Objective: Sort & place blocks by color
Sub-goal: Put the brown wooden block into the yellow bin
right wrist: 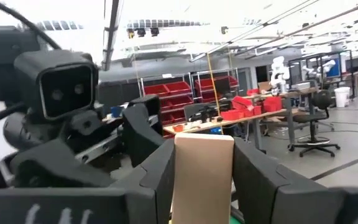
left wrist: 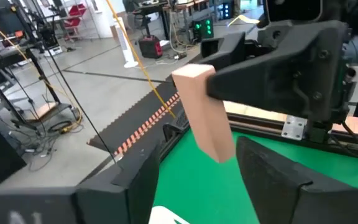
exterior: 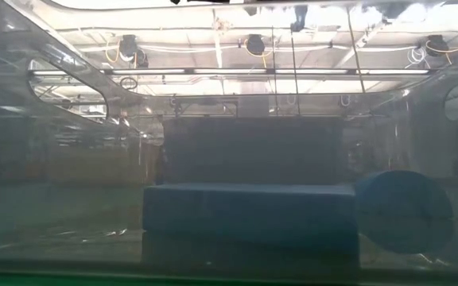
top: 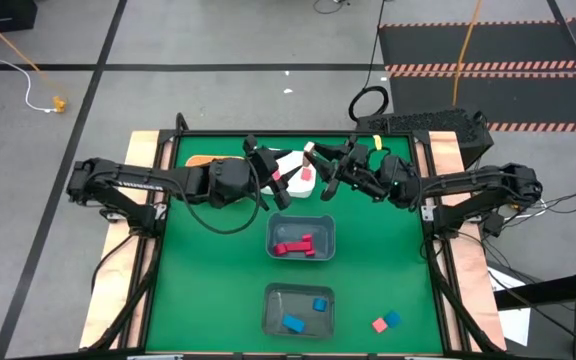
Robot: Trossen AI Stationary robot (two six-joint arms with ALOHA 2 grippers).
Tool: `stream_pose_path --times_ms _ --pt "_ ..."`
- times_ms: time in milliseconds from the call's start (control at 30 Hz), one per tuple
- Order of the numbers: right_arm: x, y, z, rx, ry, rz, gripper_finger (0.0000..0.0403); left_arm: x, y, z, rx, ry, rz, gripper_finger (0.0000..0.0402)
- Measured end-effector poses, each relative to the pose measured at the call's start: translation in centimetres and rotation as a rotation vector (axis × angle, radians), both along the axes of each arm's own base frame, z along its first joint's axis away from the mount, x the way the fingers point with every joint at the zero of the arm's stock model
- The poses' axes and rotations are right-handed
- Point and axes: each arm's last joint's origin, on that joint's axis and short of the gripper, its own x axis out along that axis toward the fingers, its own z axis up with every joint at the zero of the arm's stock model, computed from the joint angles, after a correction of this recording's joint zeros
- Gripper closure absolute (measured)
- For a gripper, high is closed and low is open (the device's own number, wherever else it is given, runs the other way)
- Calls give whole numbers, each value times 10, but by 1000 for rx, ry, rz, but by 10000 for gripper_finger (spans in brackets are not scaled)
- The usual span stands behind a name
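Observation:
A tan wooden bar (left wrist: 207,112) is held in the air by my right gripper (right wrist: 202,186), over the far middle of the table (top: 218,270), above a white bin (top: 293,168). My left gripper (left wrist: 197,155) is open, facing the right one. Its two fingers are still short of the bar's free end. In the high view both grippers meet over the white bin: left (top: 280,172), right (top: 320,165). Red blocks (top: 293,246) lie in a clear bin, blue blocks (top: 295,322) in another. A pink block (top: 379,324) and a blue block (top: 393,318) lie on the table. My right gripper pinches the tan bar between its two fingers (left wrist: 247,74), gripping one end (left wrist: 194,78) on two opposite faces. The other end (left wrist: 222,149) hangs down below the fingertips. The bar is lifted clear of the table and bins.
An orange bin (top: 200,160) sits at the table's far left. The clear bin with red blocks (top: 328,232) is mid-table, the clear bin with blue blocks (top: 268,310) near the near edge. The low view looks through a clear bin at a blue bar (exterior: 249,214) and a round blue piece (exterior: 404,210).

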Motion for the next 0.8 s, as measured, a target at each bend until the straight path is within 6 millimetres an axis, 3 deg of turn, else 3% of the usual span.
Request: stream_pose_path --times_ms 300,433,567,800 --pt "-3 -13 4 -3 -48 -22 280 0 11 0 60 35 20 86" --pt "-3 -16 4 1 -48 -30 281 0 21 4 64 -6 51 58" --pt "3 -17 3 0 -86 -29 281 0 32 8 62 -38 56 55" --pt "24 -19 3 -21 -89 -36 280 1 37 7 51 -30 -44 84"
